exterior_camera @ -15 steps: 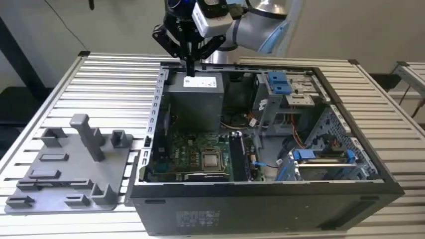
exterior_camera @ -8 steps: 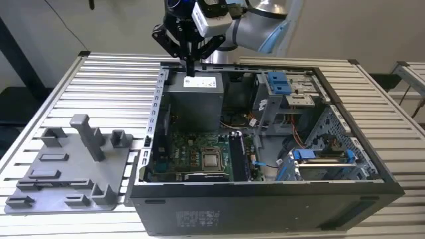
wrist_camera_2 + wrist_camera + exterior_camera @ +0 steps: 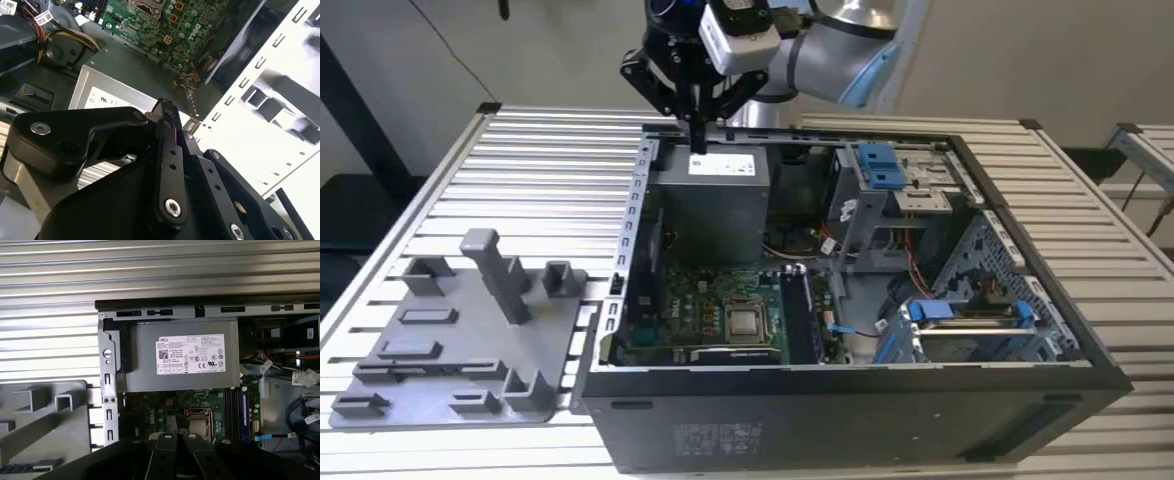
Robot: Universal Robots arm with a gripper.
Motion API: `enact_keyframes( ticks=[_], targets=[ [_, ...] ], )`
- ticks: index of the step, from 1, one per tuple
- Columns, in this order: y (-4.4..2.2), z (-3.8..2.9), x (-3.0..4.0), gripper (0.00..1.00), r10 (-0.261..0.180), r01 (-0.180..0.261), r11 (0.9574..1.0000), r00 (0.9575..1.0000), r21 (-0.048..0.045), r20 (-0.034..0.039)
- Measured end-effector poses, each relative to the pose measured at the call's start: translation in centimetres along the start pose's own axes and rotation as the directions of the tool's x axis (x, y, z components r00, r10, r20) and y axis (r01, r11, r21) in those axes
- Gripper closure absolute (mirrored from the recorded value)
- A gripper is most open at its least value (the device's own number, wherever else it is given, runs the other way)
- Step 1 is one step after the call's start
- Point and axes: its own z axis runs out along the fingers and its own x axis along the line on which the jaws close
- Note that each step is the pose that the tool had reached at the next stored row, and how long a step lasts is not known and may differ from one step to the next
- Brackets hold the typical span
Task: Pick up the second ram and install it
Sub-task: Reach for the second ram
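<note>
The black two-fingered gripper (image 3: 698, 140) hangs clenched and empty at upper centre. The thin dark second ram (image 3: 798, 315), apparently in the grey fixture, lies lower left, its length running left to right.

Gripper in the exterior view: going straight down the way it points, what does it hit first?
Probably the labelled top of the power supply; the gripper hangs right above its rear edge. Depth is unclear, so it might just miss.

An open computer case (image 3: 854, 425), probably housing a power supply (image 3: 714, 210), sits beside a grey fixture (image 3: 480, 352).
</note>
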Motion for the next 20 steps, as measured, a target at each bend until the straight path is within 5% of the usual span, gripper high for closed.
enact_keyframes(
  ticks=[20],
  targets=[
    [-0.20, -0.05, 2.92, 0.89, -0.001, 0.001, 1.0000, 1.0000, -0.0002, 0.0000]
  ],
)
